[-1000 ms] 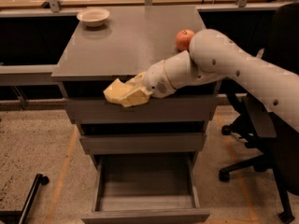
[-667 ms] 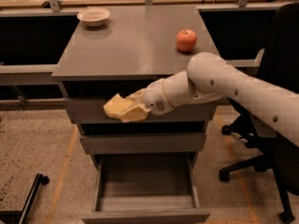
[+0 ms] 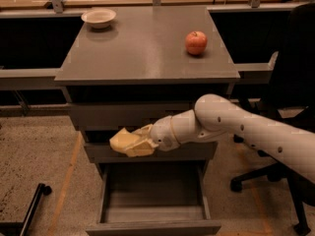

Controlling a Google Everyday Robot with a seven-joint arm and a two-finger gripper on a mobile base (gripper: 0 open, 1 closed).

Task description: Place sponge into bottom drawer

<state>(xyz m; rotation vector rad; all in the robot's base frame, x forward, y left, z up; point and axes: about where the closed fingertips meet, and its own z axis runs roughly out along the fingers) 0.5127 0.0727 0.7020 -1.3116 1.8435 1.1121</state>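
Observation:
My gripper (image 3: 134, 144) is at the end of the white arm, in front of the middle drawer's front, above the left part of the open bottom drawer (image 3: 153, 226). It is shut on the pale yellow sponge (image 3: 122, 140), which sticks out to the left between the yellowish fingers. The bottom drawer is pulled out, a shallow grey box with nothing inside that I can see. The sponge hangs in the air, well above the drawer floor.
A red apple (image 3: 196, 42) and a white bowl (image 3: 99, 17) sit on the grey cabinet top (image 3: 142, 48). A black office chair (image 3: 290, 132) stands at the right behind my arm. A black bar with a wheel (image 3: 34, 203) lies on the floor at the lower left.
My arm has lowered with the sponge, from the level of the top drawer's front down to the middle drawer's front. The apple is no longer hidden by the arm.

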